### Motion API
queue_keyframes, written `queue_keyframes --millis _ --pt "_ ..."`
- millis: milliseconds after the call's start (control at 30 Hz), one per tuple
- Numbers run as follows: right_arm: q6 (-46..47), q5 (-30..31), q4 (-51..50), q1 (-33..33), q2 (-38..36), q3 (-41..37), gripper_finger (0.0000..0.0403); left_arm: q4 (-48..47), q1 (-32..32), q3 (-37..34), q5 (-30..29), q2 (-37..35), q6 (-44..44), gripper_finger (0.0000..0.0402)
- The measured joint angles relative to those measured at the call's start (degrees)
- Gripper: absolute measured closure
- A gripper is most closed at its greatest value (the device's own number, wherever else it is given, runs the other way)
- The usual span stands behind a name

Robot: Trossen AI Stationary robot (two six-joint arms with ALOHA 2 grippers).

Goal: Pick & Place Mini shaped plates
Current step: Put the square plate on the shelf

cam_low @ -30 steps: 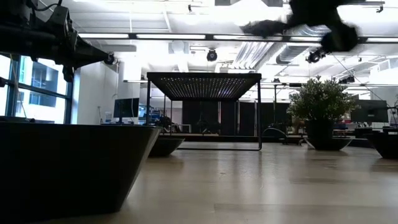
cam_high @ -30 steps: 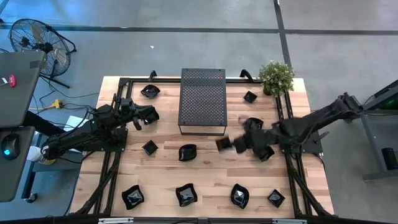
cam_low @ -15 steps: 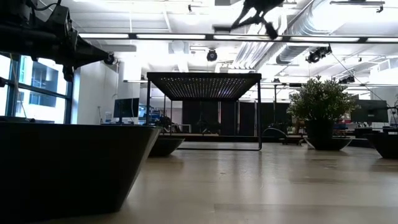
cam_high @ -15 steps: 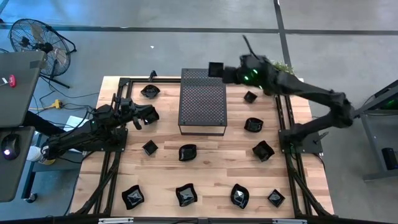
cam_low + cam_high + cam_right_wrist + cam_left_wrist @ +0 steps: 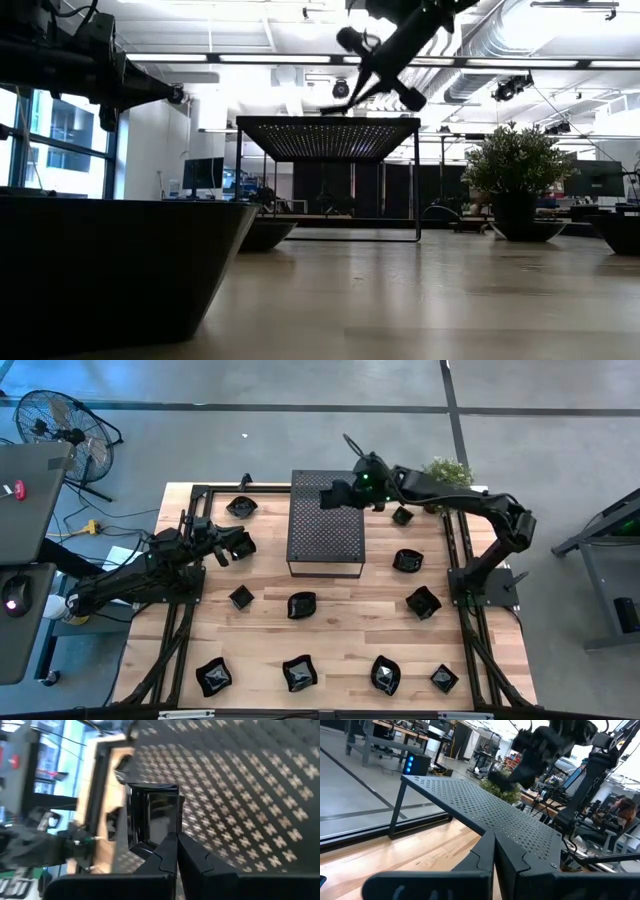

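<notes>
Wooden slats of the pale butcher-block table (image 5: pixel 330 630) carry the scattered small glossy black mini shaped plates (image 5: pixel 302 603), well below and mostly in front of the right gripper (image 5: pixel 338 496). I read that gripper as clamped on one small square glossy black plate (image 5: pixel 150 815); in the right wrist view its two dark fingers (image 5: pixel 172 857) meet at the plate's near rim, with the dish standing out ahead of them. Within the last second the right arm has swung this plate up from the table's middle and across, and now holds it above the far half of the large dark perforated rectangular box (image 5: pixel 326 520). The low view shows it raised clear of the box top, not touching. I judge transport nearly complete and lowering or release as the remaining step. The left gripper (image 5: pixel 240 544) rests closed and empty beside the box's left edge, unchanged. Ahead of it in the left wrist view lies the perforated top.
</notes>
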Motion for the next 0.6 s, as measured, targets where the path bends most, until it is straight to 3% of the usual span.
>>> queue_keyframes --millis 600 --pt "7.8 -1.5 6.3 1.8 0.1 -7.7 0.0402 0.0 0.0 0.0 0.0 0.0 0.0 0.0401"
